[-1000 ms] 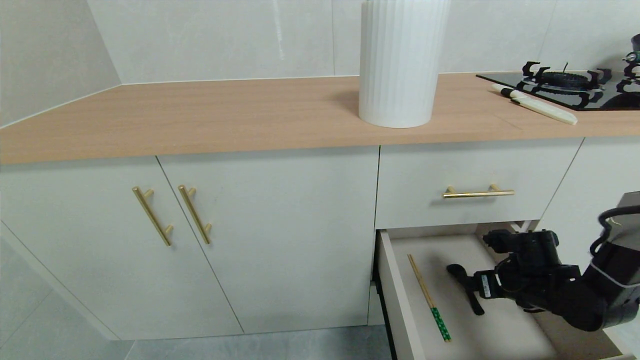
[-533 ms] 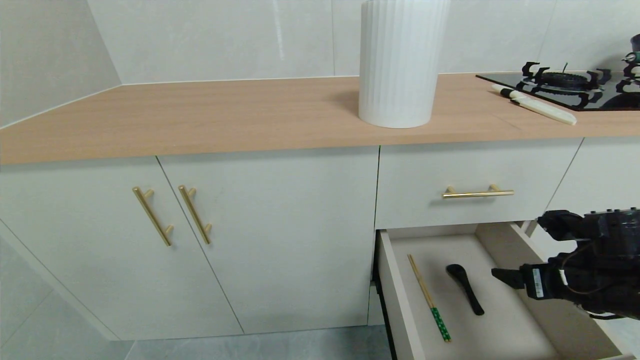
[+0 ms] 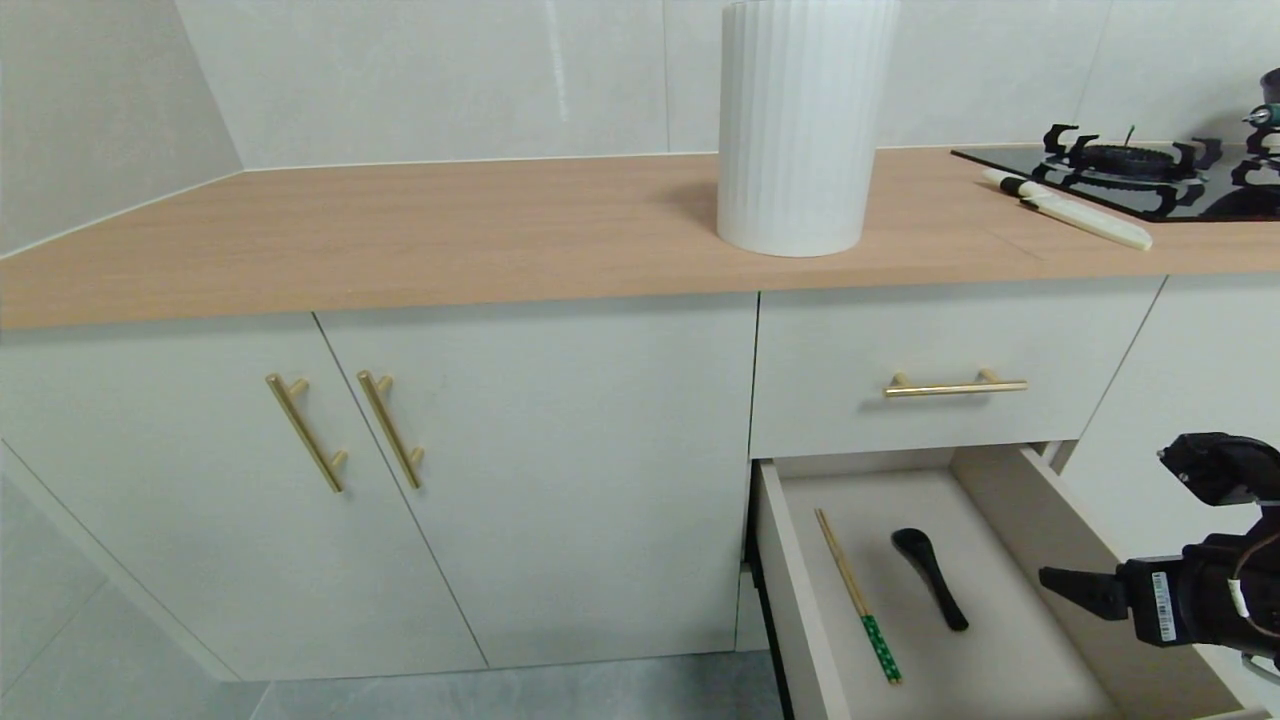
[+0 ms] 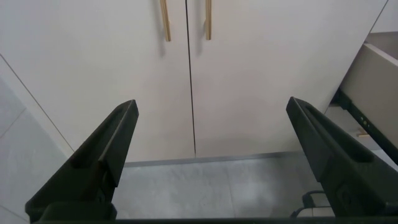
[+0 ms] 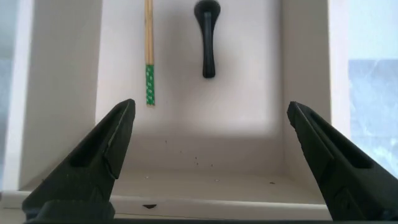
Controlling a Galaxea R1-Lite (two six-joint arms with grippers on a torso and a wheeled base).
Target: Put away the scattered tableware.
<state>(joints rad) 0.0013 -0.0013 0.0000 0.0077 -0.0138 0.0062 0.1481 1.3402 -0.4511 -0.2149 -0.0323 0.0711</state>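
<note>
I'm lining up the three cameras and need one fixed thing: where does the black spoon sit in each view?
Head view: the spoon lies on the floor of the open drawer, right of the chopsticks.
Left wrist view: not in it; this view faces the cabinet doors.
Right wrist view: the spoon lies in the drawer, handle toward the drawer's front.
Shared landmark: the green-tipped chopsticks beside the spoon.

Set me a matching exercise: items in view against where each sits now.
Things:
1 black spoon
2 wooden chopsticks with green ends
3 white ribbed cylindrical container
4 cream-coloured knife

Places:
A lying on the wooden countertop beside the black stove
B in the open drawer, near its left wall
C standing upright on the countertop
D in the drawer, mid-floor

Pairs: 1-D; 2-B; 3-C; 4-A
</note>
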